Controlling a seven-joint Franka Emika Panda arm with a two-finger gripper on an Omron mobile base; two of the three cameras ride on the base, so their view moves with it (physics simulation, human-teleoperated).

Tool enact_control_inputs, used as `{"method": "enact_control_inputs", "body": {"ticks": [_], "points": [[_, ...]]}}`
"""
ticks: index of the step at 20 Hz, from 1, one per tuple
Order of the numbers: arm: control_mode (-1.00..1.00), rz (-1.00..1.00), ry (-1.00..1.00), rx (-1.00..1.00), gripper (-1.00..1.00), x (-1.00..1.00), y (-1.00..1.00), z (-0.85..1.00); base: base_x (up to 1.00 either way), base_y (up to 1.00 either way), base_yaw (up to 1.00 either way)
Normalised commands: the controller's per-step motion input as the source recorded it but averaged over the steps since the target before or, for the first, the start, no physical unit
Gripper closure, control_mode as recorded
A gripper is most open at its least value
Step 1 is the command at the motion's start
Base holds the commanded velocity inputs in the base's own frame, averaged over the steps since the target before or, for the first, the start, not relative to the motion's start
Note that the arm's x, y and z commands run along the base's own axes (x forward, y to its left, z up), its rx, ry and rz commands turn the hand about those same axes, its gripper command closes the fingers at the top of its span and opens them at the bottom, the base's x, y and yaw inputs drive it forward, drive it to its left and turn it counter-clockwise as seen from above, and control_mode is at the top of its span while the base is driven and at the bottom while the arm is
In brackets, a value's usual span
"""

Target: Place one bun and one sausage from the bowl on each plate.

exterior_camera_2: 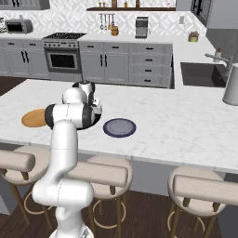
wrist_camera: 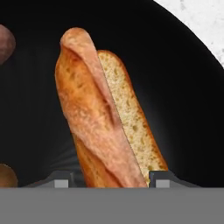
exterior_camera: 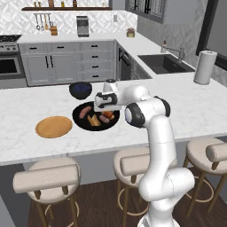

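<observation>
Counter (exterior_camera: 186, 104): white marble island. On it we note the wooden plate (exterior_camera: 53, 127), bare, to the left; the black bowl (exterior_camera: 80, 119) beside it, under the hand; and the blue-grey plate (exterior_camera_2: 119, 127), also bare, just beyond the bowl on the other side. A smaller dark blue bowl (exterior_camera: 80, 89) sits behind the black one.

Step in hand, as we read it: the first pick. Both plates carry nothing, so the task looks barely begun. The gripper (wrist_camera: 108, 181) hangs low inside the black bowl, directly over the orange-brown bun (wrist_camera: 94, 113).

Jaws: one tip on either side of the bun's near end, close to its crust. We cannot tell whether they are pressing it yet or only bracketing it.

Contents otherwise: a sausage (exterior_camera: 85, 111) at the bowl's left, a paler bun (exterior_camera: 93, 120) and a second sausage (exterior_camera: 104, 118) near the middle.

Next move, our judgement: finish the squeeze, lift straight up clear of the rim, carry to one plate.

Hard to make out: the bun's near end is cut off at the frame bottom in the hand view; from the right base camera the arm covers most of the bowl; contact at the tips is unreadable.
</observation>
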Motion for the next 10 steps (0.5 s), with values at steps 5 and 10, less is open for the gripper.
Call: {"method": "enact_control_inputs", "body": {"ticks": [5, 10], "points": [[-1.00, 0.00, 0.00, 0.00, 1.00, 0.00, 0.00, 0.00, 0.00, 0.00, 0.00], [-1.00, 0.00, -0.02, 0.00, 1.00, -0.11, 0.00, 0.08, 0.00, 0.00, 0.00]]}}
